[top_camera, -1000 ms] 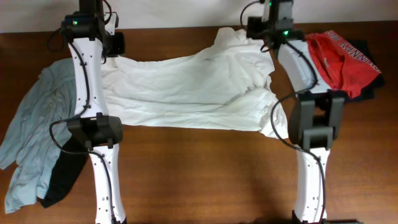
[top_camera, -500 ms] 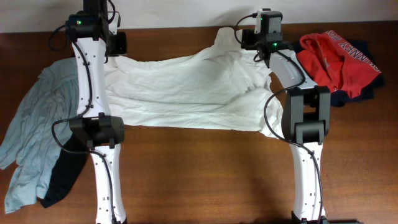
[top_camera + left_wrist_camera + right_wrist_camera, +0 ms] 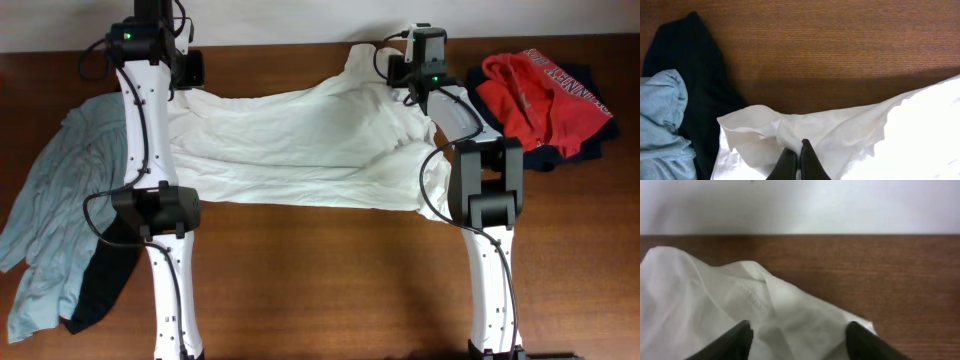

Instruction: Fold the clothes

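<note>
The white shirt [image 3: 300, 145] lay spread wide across the far half of the dark, fine-grained wooden surface [image 3: 330, 280], its soft cloth rumpled into long shallow folds. The left tool [image 3: 800, 162] was clenched on a crinkled corner of it, the black fingers pressed together with thin fabric pinched between them. The right tool [image 3: 801, 341] stood released, its fingers spread apart above a creased edge near the pale wall. A limp grey-blue garment [image 3: 50, 210] lay bunched over a dark garment [image 3: 105, 285] at the left. A red garment [image 3: 535, 90] sat crumpled at the right.
</note>
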Available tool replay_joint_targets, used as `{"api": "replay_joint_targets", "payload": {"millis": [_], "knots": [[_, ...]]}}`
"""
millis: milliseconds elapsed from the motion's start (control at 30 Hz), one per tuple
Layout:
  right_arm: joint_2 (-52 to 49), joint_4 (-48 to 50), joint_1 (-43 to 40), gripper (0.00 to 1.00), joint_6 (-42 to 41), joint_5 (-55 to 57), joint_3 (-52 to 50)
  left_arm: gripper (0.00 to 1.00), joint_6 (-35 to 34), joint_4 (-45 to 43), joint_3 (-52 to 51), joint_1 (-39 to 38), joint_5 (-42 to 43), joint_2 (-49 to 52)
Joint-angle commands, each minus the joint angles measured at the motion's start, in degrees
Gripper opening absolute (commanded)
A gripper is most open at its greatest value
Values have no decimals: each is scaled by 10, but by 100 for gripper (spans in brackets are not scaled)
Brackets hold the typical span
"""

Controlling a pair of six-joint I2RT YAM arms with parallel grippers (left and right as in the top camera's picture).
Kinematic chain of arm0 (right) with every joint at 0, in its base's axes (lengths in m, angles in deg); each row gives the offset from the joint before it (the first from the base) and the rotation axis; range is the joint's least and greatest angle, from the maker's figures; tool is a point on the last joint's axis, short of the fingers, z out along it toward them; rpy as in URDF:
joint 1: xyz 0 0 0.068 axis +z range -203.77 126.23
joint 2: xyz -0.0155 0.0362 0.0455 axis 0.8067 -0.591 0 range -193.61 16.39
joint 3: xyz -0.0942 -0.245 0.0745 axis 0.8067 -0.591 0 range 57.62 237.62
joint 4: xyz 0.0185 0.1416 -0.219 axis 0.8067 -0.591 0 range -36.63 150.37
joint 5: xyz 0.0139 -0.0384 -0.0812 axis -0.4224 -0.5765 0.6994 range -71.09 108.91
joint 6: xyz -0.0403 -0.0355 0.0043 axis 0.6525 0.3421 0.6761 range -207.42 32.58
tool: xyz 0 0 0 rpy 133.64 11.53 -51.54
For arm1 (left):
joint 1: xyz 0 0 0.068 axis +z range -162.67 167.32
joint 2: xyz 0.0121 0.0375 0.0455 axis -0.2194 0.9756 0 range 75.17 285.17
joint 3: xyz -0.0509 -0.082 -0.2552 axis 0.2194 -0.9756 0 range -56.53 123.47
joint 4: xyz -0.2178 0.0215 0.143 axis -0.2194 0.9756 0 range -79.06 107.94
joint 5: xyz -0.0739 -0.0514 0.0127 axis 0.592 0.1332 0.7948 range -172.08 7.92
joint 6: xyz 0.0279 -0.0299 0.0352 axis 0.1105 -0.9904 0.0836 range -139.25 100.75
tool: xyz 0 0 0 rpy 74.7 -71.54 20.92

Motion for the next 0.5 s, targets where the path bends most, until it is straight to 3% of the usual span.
{"api": "replay_joint_targets", "payload": {"millis": [0, 167, 467], "knots": [[-9, 19, 2, 47, -3, 18, 6, 0, -2, -1, 6, -1, -6, -11], [-13, 27, 2, 19, -3, 22, 6, 0, -2, -3, 6, -1, -7, -10], [-15, -27, 2, 8, -3, 35, 43, 0, -2, -5, 6, -1, -7, -10]]}}
